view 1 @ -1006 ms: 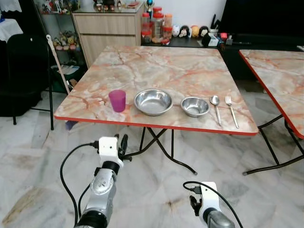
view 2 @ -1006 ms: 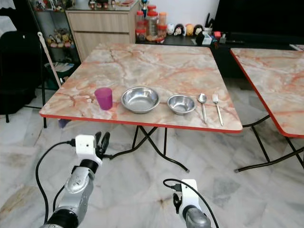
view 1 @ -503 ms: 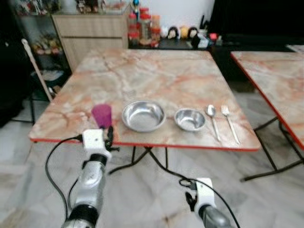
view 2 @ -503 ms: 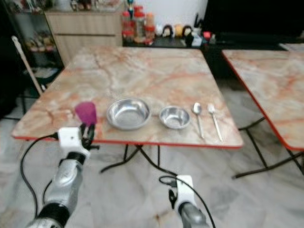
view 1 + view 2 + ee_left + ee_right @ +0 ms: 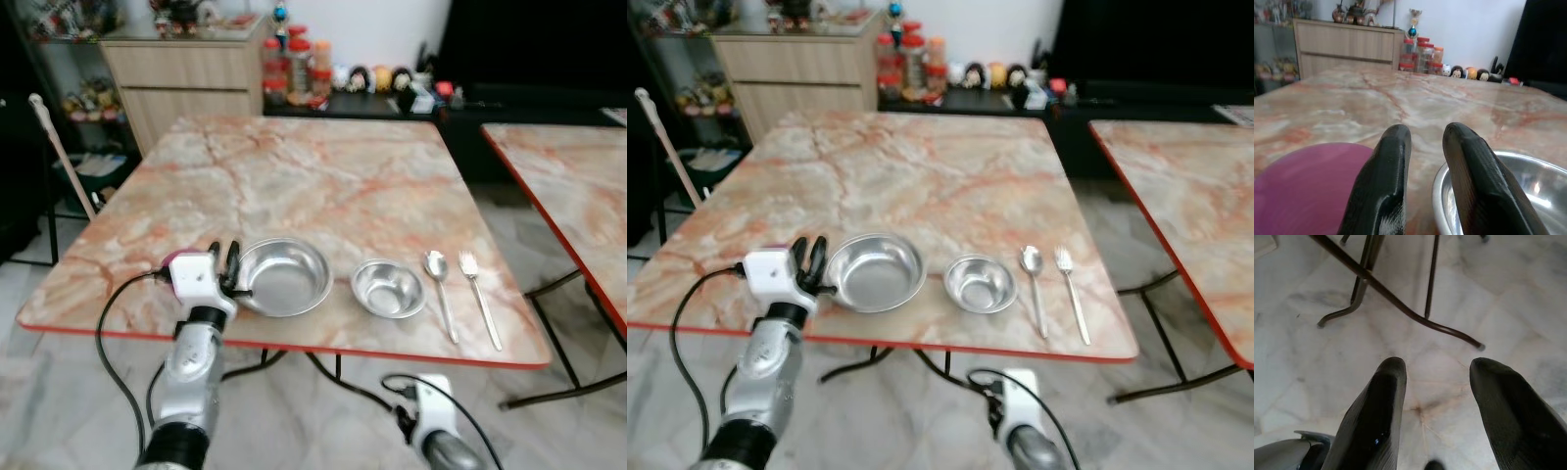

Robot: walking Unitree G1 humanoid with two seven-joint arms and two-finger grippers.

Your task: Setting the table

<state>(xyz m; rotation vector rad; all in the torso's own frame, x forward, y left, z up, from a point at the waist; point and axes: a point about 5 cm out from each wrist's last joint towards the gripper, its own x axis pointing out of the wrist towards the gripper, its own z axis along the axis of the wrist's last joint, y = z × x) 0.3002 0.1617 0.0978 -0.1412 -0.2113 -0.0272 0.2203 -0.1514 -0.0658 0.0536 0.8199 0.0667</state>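
Where the raised left gripper [image 5: 227, 262] reaches the near left part of the orange-veined marble-pattern folding table with red edging [image 5: 323, 162], its two black fingers [image 5: 1383, 181] point toward the far edge, set a narrow gap apart and holding nothing. Round magenta plastic cup [image 5: 1300, 188]: stands just beside the left finger, on its outer side, near the table's near edge and toward its near left corner; largely hidden behind the wrist housing in the head views. Large round stainless-steel bowl [image 5: 281, 276]: just beside the right finger, on the opposite side, so the jaws point at the gap between cup and bowl. Judgement: to take the cup the jaws must widen and shift toward the left edge; the bowl rim leaves little room on the other side. Small round stainless-steel bowl [image 5: 389, 288]: next along the near edge toward the right. Steel spoon [image 5: 440, 290] and steel fork [image 5: 479, 296]: side by side, long axes running from near edge toward far edge, close to the near right corner. Far half of the table: bare room for shifting pieces. Right gripper [image 5: 1432, 418]: hangs low below the near edge, fingers moderately spread, empty, over the pale marble floor [image 5: 1528, 298]; the left arm is clearly the nearer to the cup.
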